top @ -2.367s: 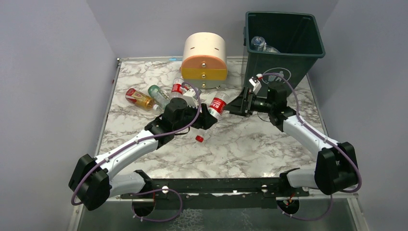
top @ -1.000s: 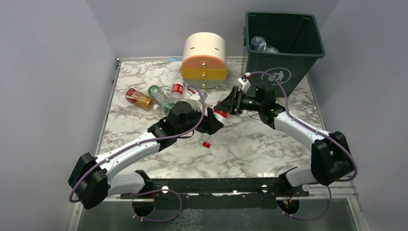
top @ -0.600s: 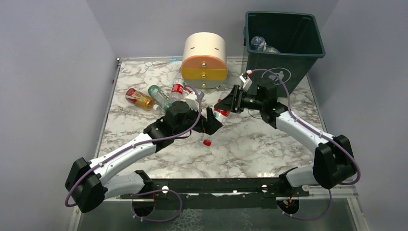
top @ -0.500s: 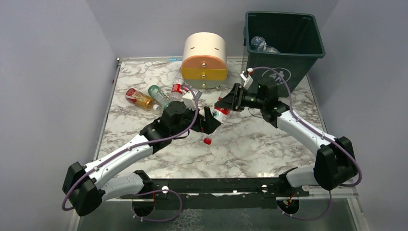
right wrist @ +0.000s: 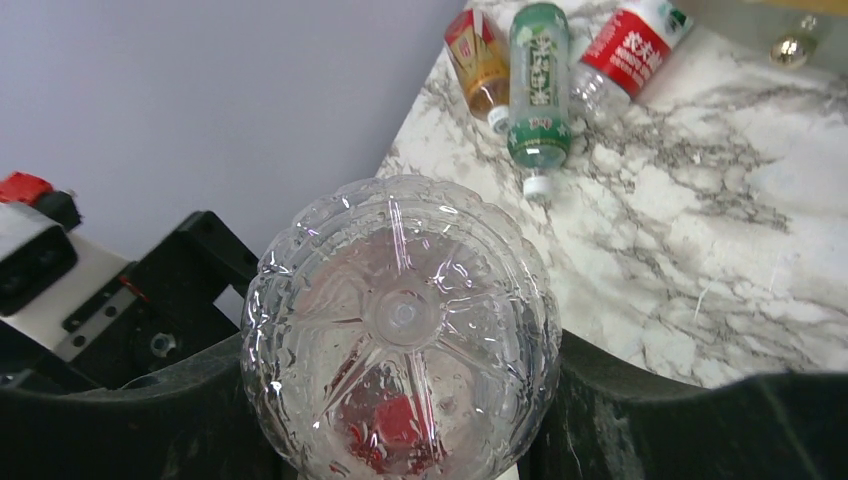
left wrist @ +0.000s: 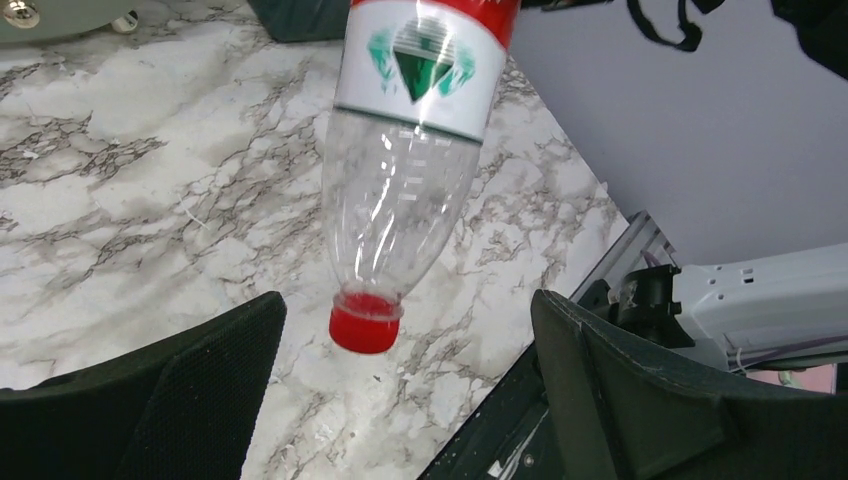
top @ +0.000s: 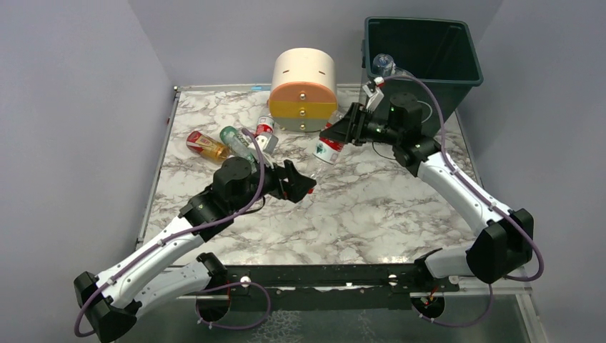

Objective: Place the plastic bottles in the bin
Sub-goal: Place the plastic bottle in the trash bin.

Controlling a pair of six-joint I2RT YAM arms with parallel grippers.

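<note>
The right gripper (top: 337,136) is clamped on the held bottle (top: 329,148), clear with a red label. It hangs cap-down in the upper middle of the top view, between the round drawer unit (top: 304,86) and the dark green bin (top: 429,46) at upper right, not yet over the rim. Below and left of it, the left gripper (top: 299,184) stands wide apart with nothing between its fingers (left wrist: 190,390). One binned bottle (top: 384,64) already lies inside the bin's left corner. An orange-tinted bottle (top: 204,145), a green bottle (top: 233,137) and a red-wrapped bottle (top: 264,128) lie clustered on the marble table (top: 371,207) at upper left. The arm may hide others. Most of the job looks undone.
</note>
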